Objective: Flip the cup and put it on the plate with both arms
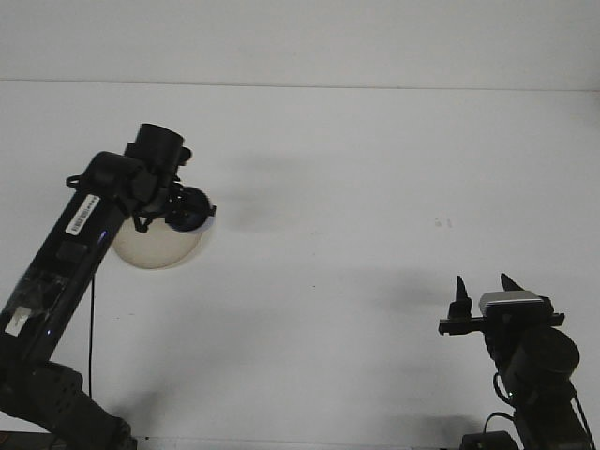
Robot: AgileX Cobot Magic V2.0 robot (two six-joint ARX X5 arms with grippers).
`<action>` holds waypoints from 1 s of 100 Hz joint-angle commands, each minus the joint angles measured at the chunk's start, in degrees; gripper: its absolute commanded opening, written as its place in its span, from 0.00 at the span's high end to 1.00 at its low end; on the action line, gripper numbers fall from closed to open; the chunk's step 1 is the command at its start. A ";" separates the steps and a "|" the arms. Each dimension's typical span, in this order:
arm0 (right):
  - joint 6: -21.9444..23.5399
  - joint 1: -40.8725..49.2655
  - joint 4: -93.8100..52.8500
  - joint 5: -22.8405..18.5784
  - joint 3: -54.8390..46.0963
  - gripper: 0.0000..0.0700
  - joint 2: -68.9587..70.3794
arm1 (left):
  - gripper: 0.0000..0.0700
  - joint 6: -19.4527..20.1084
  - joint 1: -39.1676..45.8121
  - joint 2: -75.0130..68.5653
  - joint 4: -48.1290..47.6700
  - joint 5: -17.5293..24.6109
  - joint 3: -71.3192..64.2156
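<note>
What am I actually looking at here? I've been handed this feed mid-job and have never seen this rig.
This is one camera looking forward over a white table, the way the robot faces. The robot has two black arms. The left gripper, on the left of the picture, reaches over the cream plate and carries a light blue cup at the plate's far right edge. Whether the cup already rests on the plate cannot be told from this view. The right gripper sits at the lower right, near its base, its jaws open, pointing upward and holding nothing. Nothing else lies on the table.
</note>
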 commanded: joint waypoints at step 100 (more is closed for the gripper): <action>1.01 0.15 0.50 -0.04 0.63 0.29 0.13 | 0.98 0.68 12.37 15.39 2.95 -0.22 0.94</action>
